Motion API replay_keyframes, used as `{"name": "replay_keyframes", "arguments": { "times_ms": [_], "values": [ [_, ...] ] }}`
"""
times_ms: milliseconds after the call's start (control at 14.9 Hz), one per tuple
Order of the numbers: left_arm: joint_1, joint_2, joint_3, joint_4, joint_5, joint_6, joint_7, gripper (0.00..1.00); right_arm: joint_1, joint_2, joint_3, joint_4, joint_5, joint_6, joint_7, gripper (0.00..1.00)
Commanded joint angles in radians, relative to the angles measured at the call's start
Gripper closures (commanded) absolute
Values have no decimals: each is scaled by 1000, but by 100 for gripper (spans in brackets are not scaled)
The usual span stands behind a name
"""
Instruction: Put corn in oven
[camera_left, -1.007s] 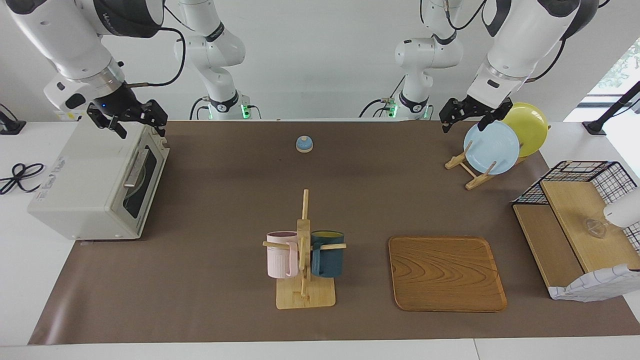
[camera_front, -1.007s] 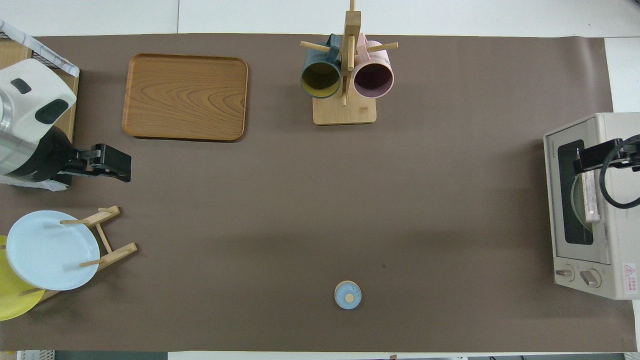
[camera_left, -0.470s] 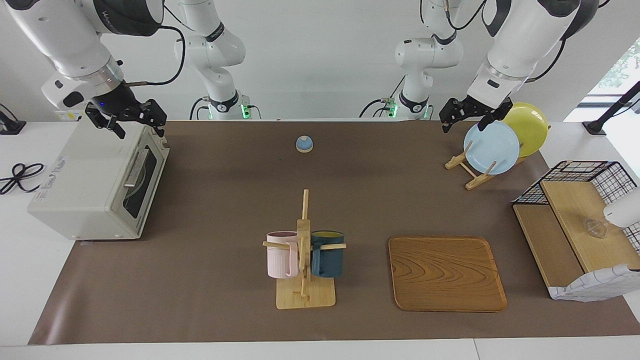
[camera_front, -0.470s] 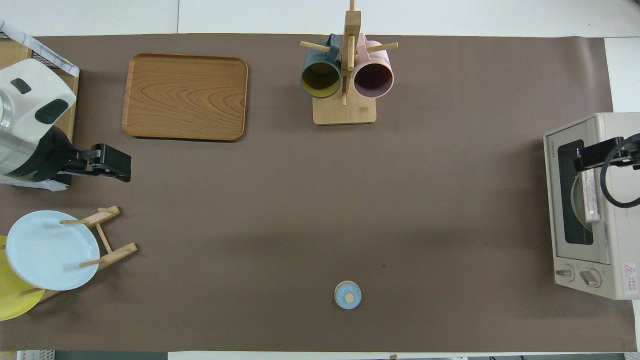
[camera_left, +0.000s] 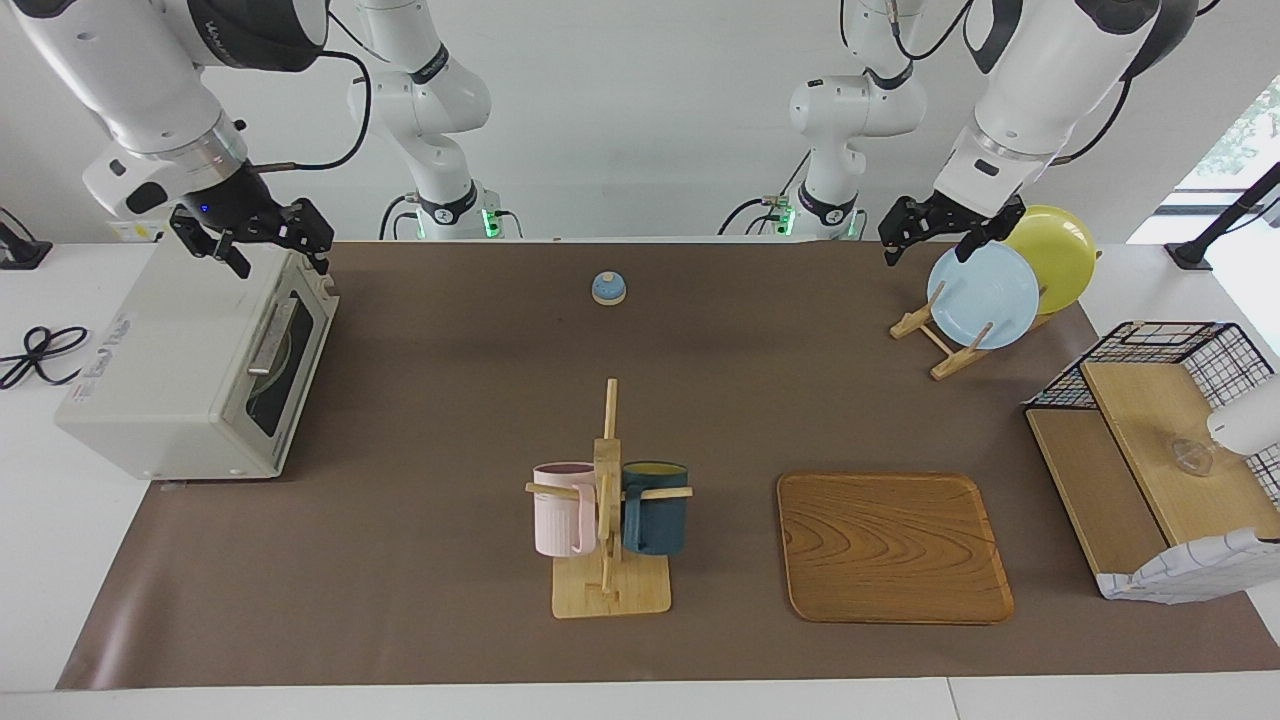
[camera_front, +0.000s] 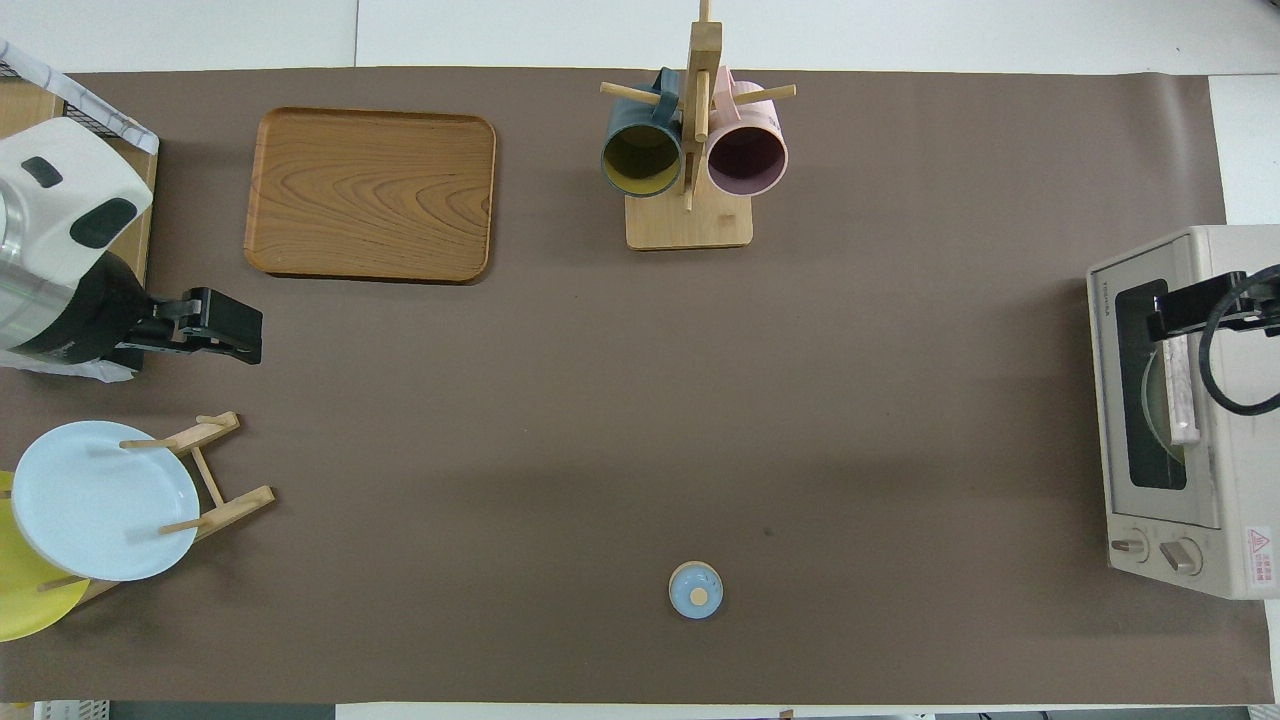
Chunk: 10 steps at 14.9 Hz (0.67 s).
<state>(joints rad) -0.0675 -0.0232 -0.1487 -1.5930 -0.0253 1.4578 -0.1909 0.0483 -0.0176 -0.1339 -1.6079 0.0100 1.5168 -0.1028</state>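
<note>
We see the right gripper (camera_left: 268, 243), jaws wide, as high as before above the closed oven (camera_left: 190, 365), upper left; the left gripper (camera_left: 935, 232), also wide, waits.

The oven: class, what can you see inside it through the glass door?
Through the closed door of the oven, a pale round plate-like shape shows; the handle covers part of it. No corn is visible.

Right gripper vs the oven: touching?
Apart. The facing view shows the right gripper open, hanging above the oven top near the door edge, with a visible gap beneath its fingertips.
</note>
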Motion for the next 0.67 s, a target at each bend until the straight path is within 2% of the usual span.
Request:
{"name": "replay_keyframes", "arguments": {
  "times_ms": [0,604],
  "values": [
    [12,-29,-5,-31,-13,15,7,0,2,8,0,13,7,13,15,0],
    [12,-27,-5,-31,-13,15,7,0,4,8,2,13,10,19,14,0]
  ]
}}
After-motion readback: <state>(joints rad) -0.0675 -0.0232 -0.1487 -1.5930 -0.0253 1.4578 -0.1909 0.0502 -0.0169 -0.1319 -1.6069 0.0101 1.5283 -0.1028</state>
